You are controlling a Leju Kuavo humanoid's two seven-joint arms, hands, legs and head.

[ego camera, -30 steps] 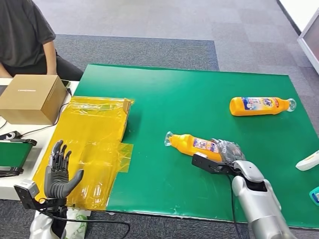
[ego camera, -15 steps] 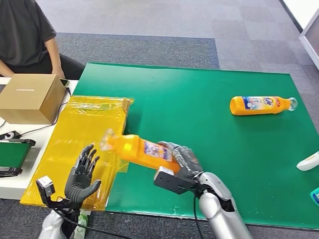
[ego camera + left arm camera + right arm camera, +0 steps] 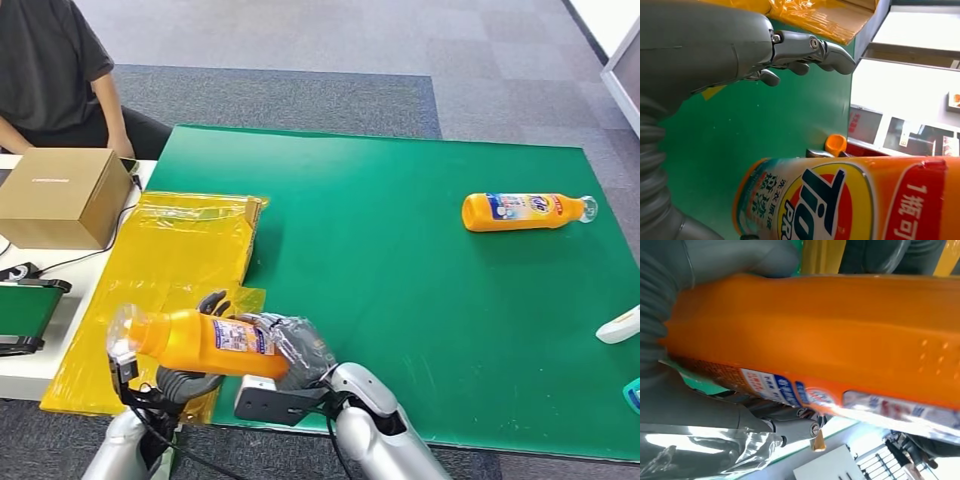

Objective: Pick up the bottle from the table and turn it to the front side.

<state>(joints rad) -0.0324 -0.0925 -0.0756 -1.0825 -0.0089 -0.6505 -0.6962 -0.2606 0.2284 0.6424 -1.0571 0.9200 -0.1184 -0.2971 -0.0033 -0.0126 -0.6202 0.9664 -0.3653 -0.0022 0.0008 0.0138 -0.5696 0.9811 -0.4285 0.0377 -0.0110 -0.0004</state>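
**A:** Head view has the right hand (image 3: 296,349) wrapped around the base end of the orange bottle (image 3: 198,341), carrying it sideways off the table, cap end poking out to the robot's left over the yellow sheet (image 3: 177,262) near the front edge. Fingers are curled tight around the body.

**B:** And the left hand (image 3: 190,378)? From the head camera it sits right under the bottle, one dark finger sticking up behind it.

**A:** Left wrist camera shows those fingers (image 3: 806,47) stretched out and a bit apart, with a gap between them and the label. They aren't touching the bottle.

**B:** Right wrist picture is mostly orange plastic, thumb (image 3: 742,257) pressed on one side, fingers clamped on the other.

**A:** Second bottle (image 3: 526,211) lies flat on the green mat (image 3: 392,240), far right. Cardboard box (image 3: 64,196) sits on the white side table, a person (image 3: 53,65) behind it.
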